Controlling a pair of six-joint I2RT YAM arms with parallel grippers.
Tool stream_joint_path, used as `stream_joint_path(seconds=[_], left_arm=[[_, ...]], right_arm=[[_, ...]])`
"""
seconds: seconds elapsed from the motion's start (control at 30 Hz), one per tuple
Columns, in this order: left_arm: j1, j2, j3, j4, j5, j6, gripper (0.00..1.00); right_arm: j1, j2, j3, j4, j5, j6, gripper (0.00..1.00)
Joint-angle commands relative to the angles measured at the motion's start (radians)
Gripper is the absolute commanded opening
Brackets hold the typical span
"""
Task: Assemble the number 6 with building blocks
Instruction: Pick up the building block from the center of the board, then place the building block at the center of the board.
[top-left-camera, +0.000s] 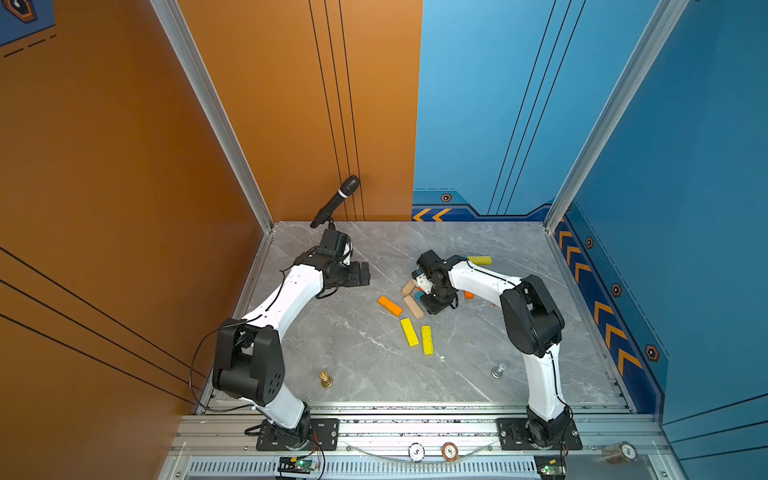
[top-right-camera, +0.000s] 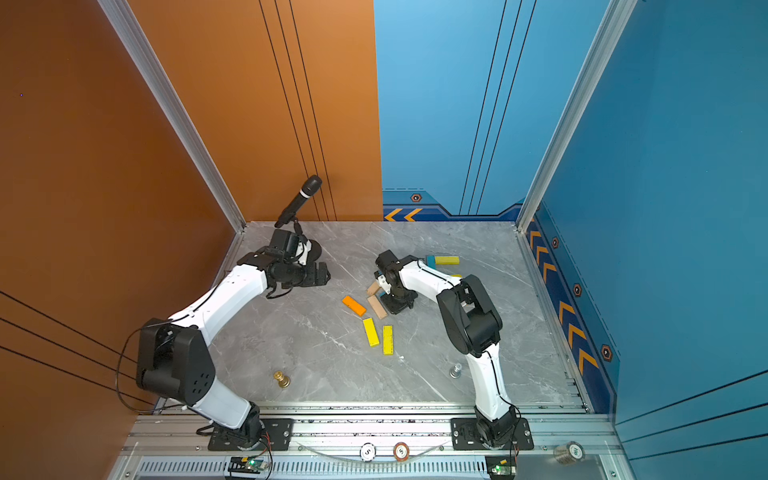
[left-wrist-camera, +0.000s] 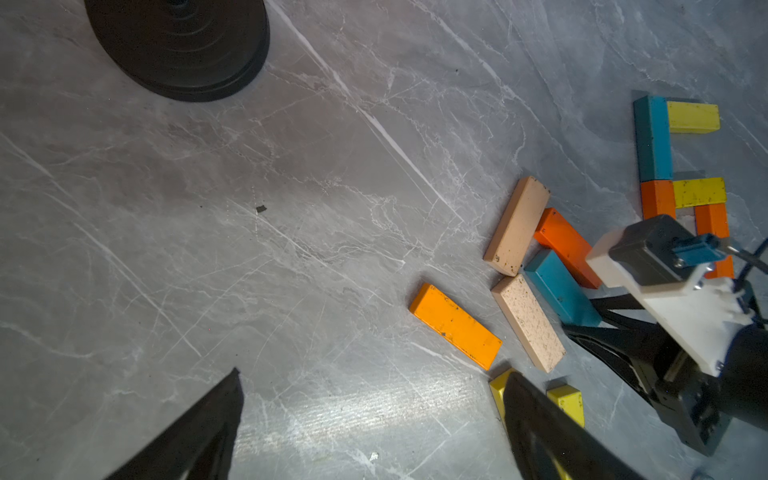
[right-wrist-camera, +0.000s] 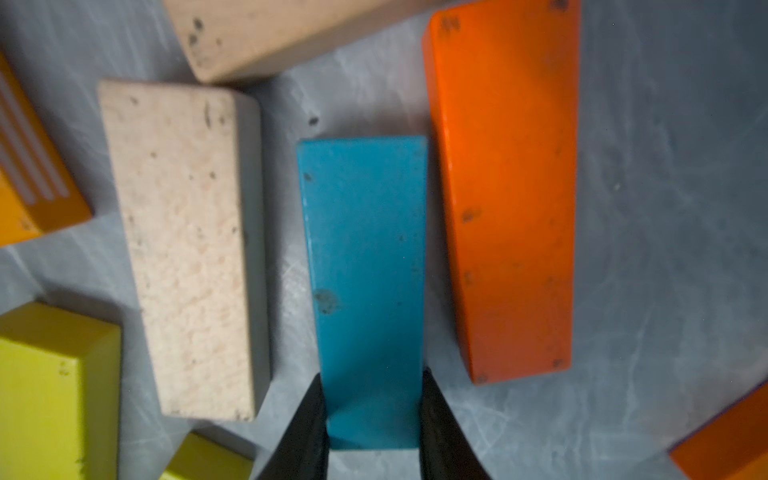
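Observation:
My right gripper (right-wrist-camera: 372, 399) is shut on the near end of a blue block (right-wrist-camera: 365, 270) that lies flat on the grey table. An orange block (right-wrist-camera: 507, 199) and a pale wood block (right-wrist-camera: 187, 249) lie either side of it. In the left wrist view, a partly laid figure of blue (left-wrist-camera: 654, 137), yellow (left-wrist-camera: 692, 117) and orange (left-wrist-camera: 656, 199) blocks sits beyond the right arm. Loose orange (top-left-camera: 389, 305), wood (top-left-camera: 413, 306) and two yellow (top-left-camera: 409, 331) blocks lie mid-table. My left gripper (left-wrist-camera: 374, 374) hangs open over bare table, holding nothing.
A microphone (top-left-camera: 336, 201) on a round black base (left-wrist-camera: 178, 45) stands at the back left, close behind the left arm. A gold chess piece (top-left-camera: 326, 379) and a silver one (top-left-camera: 498, 370) stand near the front edge. Walls enclose three sides.

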Motion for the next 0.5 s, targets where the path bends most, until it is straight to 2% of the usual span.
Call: stream_joint_path(seconds=[0.0, 0.27, 0.47], left_arm=[[-0.001, -0.012, -0.013, 0.001, 0.0, -0.003, 0.98], [-0.006, -0.015, -0.013, 0.0, 0.01, -0.007, 0.98], [-0.011, -0.016, -0.012, 0.001, 0.016, -0.01, 0.98]], right_arm=[[0.009, -0.117, -0.066, -0.015, 0.0, 0.008, 0.27], [0.005, -0.318, -0.271, 0.008, 0.005, 0.069, 0.27], [-0.013, -0.352, -0.373, 0.022, 0.041, 0.126, 0.27]])
